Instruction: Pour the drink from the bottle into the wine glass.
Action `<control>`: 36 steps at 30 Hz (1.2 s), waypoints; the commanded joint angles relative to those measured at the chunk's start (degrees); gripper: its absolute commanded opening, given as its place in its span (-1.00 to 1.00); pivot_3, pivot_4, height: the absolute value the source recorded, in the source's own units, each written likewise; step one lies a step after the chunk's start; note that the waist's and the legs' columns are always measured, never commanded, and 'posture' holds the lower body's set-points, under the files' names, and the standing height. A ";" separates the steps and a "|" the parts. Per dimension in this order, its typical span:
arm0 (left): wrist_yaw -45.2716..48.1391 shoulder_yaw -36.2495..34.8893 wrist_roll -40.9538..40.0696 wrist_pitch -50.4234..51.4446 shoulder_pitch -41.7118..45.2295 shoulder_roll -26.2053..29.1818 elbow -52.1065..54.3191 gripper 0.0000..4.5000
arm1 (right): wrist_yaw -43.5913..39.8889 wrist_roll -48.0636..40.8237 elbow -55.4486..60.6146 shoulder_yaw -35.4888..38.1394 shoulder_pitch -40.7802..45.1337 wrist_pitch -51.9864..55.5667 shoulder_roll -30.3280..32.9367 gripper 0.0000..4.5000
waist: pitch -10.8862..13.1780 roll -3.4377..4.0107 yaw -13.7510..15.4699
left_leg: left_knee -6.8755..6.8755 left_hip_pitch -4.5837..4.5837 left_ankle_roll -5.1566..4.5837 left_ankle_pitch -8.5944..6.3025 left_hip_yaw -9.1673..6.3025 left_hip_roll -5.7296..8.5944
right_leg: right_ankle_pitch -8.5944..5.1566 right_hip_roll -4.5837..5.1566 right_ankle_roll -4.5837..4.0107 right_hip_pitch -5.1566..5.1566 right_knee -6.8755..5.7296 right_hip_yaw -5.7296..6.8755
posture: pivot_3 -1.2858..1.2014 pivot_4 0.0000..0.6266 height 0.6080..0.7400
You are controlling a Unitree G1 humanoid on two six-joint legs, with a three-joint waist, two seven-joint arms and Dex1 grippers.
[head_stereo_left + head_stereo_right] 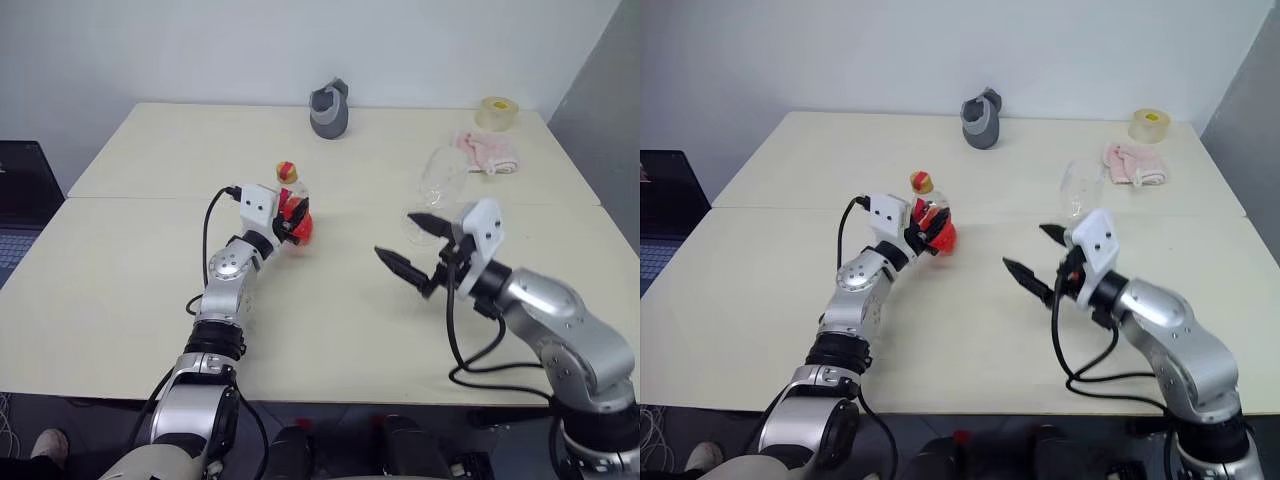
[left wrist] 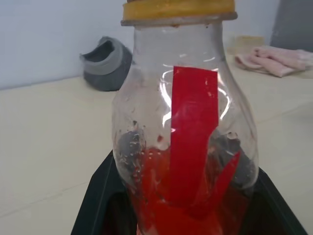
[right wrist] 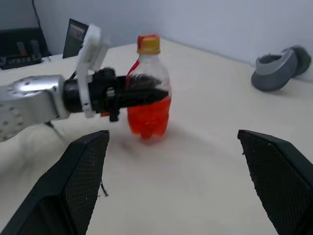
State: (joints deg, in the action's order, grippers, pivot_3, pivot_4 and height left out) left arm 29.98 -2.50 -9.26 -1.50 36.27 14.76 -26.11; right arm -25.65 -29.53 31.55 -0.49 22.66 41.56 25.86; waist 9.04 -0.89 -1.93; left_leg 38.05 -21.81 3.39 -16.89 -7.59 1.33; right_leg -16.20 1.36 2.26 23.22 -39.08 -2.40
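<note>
Here, the left gripper (image 1: pixel 292 222) is clamping its two black fingers around the middle of the bottle (image 1: pixel 293 205), which is standing upright near the centre of the table (image 1: pixel 150 160). The drink (image 3: pixel 148 117) is filling the bottle's lower half. The right gripper (image 1: pixel 412 247) is hovering over the table with its fingers spread wide and holding nothing. The wine glass (image 1: pixel 440 180) is standing just behind it. A grey pouch (image 1: pixel 329 109), a tape roll (image 1: pixel 497 112) and a pink cloth (image 1: pixel 487 150) are lying farther back.
</note>
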 commanded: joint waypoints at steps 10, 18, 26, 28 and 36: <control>14.04 6.41 -3.54 8.37 -2.60 3.33 17.03 -0.29 | -0.74 2.44 -16.32 -4.14 19.92 -1.85 -8.61 1.00 | 0.00 0.01 -0.08 | 0.00 -0.02 0.00 0.00 -0.04 0.01 | 0.00 0.03 -0.01 0.04 0.00 -0.04 | 0.03 -0.52 1.00; 14.36 6.85 -3.04 7.87 -0.33 0.98 15.17 -0.29 | -2.75 2.39 -18.88 -4.95 21.08 -0.87 -9.92 1.00 | 0.00 0.01 -0.26 | 0.00 -0.03 0.00 0.00 -0.05 0.01 | 0.01 0.04 -0.01 0.06 -0.02 -0.03 | 0.03 -0.52 1.00; 14.71 6.86 -2.87 7.09 0.34 0.17 14.05 -0.29 | -3.09 3.03 -20.55 -4.80 21.19 -1.45 -10.23 1.00 | 0.00 0.02 -0.52 | 0.00 -0.02 -0.01 0.00 -0.07 0.00 | 0.01 0.04 -0.01 0.07 -0.02 -0.03 | 0.03 -0.52 1.00; 14.79 6.89 -2.90 7.01 0.41 0.09 13.91 -0.29 | -2.94 3.31 -21.14 -4.44 21.44 -1.80 -10.50 1.00 | 0.00 0.02 -0.55 | 0.00 -0.03 -0.01 0.00 -0.07 0.01 | 0.01 0.04 -0.01 0.07 -0.03 -0.03 | 0.03 -0.52 1.00; 14.88 7.07 -2.59 6.48 0.42 -0.13 13.36 -0.29 | -3.46 3.03 -21.00 -4.03 20.92 -2.03 -11.43 -0.19 | 0.00 0.02 -0.58 | 0.00 -0.03 0.00 0.00 -0.10 0.00 | 0.01 0.04 -0.01 0.08 -0.03 -0.04 | 0.03 -0.52 1.00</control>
State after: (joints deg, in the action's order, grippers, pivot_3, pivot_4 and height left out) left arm 44.53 4.75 -11.36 6.83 34.95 14.87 -13.97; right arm -28.93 -26.02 8.77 -5.73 42.29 40.58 14.57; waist 9.04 -0.87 -2.51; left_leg 38.05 -21.84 3.39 -16.90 -7.69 1.34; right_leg -16.19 1.40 2.24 23.30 -39.11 -2.43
